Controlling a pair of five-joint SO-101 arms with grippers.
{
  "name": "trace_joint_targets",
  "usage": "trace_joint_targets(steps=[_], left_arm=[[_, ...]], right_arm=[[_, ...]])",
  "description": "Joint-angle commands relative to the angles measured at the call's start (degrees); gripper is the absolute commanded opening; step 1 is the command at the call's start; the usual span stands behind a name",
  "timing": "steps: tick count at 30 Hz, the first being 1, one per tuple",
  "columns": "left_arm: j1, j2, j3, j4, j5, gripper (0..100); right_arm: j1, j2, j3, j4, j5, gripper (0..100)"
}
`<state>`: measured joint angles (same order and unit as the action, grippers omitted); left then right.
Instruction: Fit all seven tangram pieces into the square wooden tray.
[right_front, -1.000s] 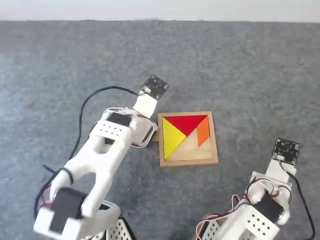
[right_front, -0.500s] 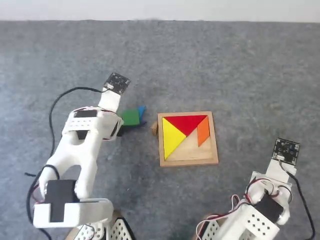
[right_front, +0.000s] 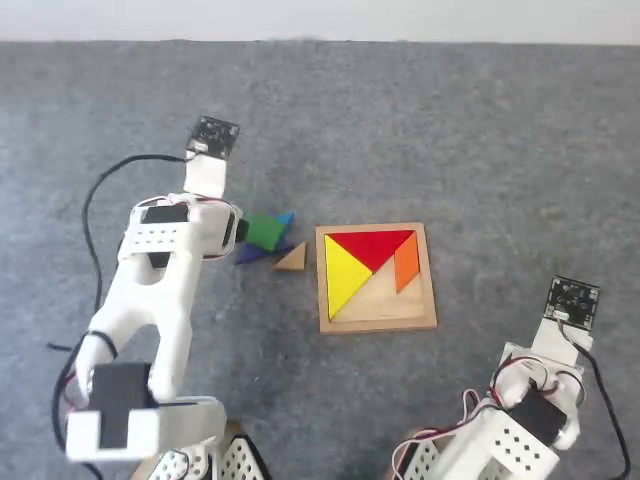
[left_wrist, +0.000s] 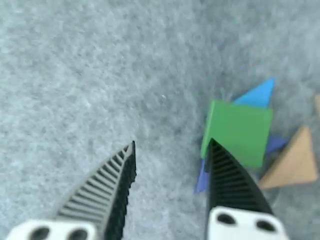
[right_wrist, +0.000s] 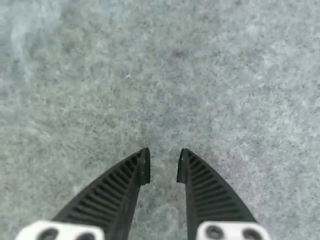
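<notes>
The square wooden tray (right_front: 428, 300) holds a red triangle (right_front: 372, 246), a yellow triangle (right_front: 343, 276) and an orange piece (right_front: 406, 266). Left of the tray, a green square (right_front: 265, 232) (left_wrist: 237, 130) lies on top of blue pieces (right_front: 254, 255) (left_wrist: 257, 93). A tan triangle (right_front: 291, 258) (left_wrist: 292, 162) sits beside them. My left gripper (right_front: 242, 233) (left_wrist: 170, 149) is open just left of the green square, with one fingertip at its edge and nothing between the fingers. My right gripper (right_wrist: 163, 157) is partly open over bare carpet, with a small gap between its tips.
Grey carpet covers the whole table. The right arm (right_front: 530, 410) stays at the front right corner, well away from the tray. A black cable (right_front: 100, 200) loops out to the left of the left arm.
The left arm swung left, away from the tray's left edge. That uncovered the green square, the blue pieces and the tan triangle. The right arm has not moved.
</notes>
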<state>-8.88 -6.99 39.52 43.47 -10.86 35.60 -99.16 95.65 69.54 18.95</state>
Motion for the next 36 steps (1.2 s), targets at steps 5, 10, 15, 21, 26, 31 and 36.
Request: trace_joint_targets(steps=[5, 10, 15, 21, 26, 31, 36], left_arm=[[10.5, -12.2, 2.3, 0.1, -0.6, 22], [18.6, -12.2, 6.5, 0.0, -6.6, 22], [18.8, -12.0, 6.8, 1.8, -9.4, 22], [18.9, -3.3, 4.5, 2.8, -10.2, 22], [19.3, 3.3, 2.9, 2.5, -11.7, 22], [18.8, 7.2, 0.3, 2.5, -11.7, 22], [18.8, 11.6, -3.8, 1.8, -11.5, 22]], right_arm=[[-0.6, -0.9, 1.1, 0.1, 0.5, 11.4], [-0.6, -0.9, 1.1, 0.1, 0.5, 11.4], [-0.6, -0.9, 1.1, 0.1, 0.5, 11.4], [-0.6, -0.9, 1.1, 0.1, 0.5, 11.4], [-0.6, -0.9, 1.1, 0.1, 0.5, 11.4], [-0.6, -0.9, 1.1, 0.1, 0.5, 11.4], [-0.6, -0.9, 1.1, 0.1, 0.5, 11.4]])
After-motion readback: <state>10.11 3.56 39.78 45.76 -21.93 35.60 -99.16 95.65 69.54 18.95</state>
